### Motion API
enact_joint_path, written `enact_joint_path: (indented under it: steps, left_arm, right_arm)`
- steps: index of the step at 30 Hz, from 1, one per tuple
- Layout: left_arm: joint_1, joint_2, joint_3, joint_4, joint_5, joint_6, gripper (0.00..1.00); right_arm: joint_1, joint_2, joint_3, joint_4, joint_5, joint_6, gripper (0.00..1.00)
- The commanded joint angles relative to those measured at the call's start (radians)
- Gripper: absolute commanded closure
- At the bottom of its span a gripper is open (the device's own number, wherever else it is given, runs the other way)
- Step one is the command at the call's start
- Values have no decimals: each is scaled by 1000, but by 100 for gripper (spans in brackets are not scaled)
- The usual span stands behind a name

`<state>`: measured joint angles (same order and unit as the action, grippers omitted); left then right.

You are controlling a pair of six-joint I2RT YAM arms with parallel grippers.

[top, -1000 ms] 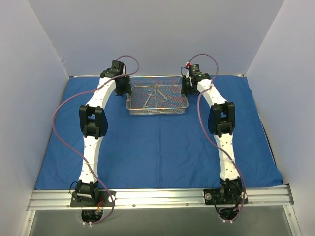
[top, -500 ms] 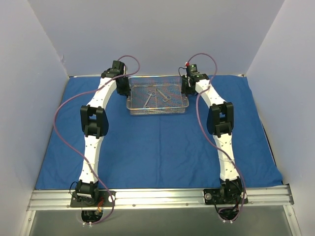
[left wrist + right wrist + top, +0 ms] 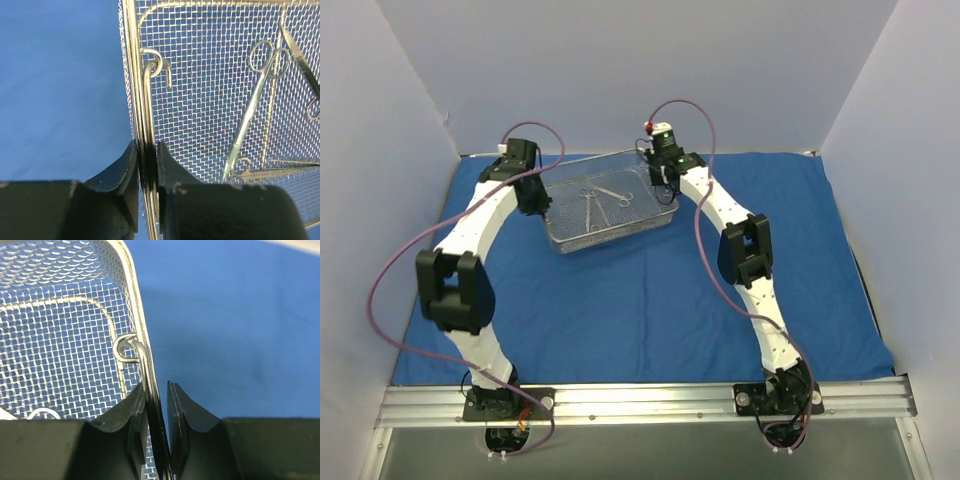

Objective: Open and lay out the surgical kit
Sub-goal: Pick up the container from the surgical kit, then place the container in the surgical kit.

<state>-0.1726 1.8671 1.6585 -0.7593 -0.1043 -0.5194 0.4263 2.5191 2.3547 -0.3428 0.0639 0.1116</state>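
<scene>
the wire-mesh tray (image 3: 620, 228) has shifted leftward and turned, so its left end now sits nearer the front and its right end farther back. the instruments (image 3: 590, 205) went with it and lie inside at the new angle. the left end effector (image 3: 534, 192) has closed on the tray's left end wire and drawn outward. the left arm (image 3: 450, 290) has folded higher and farther left. the right end effector (image 3: 665, 172), at the tray's right end, has followed leftward, and the right arm (image 3: 745, 250) leans in after it.

Royal-blue cloth (image 3: 640, 300), silver criss-cross mesh tray (image 3: 615, 232), silvery scissors (image 3: 250, 110), white arms (image 3: 480, 215) with black joints (image 3: 455, 290)
</scene>
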Motion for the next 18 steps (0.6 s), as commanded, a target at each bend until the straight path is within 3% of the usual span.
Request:
enact_joint_path:
  steps: [1,4,8,12,18]
  left_arm:
    - [-25,-253,-67,94,76,-27,98]
    - [4,-351,-120,-38,9,-77,98]
    - [35,-544,-388,-9,-3,-126,98]
    - [54,-698,-496,-104,-84,-191,98]
    - [114,-801,-601,-238,-190,-303,98]
  right_arm:
    - [129,-120,66,179,33,0,100]
    - [201,-69,135,172,1,-16,100]
    - [287,-56,126,290,-16,-17,100]
    - [354,-8,164,334,-33,8,100]
    - [434,79,245,395,-53,37,100]
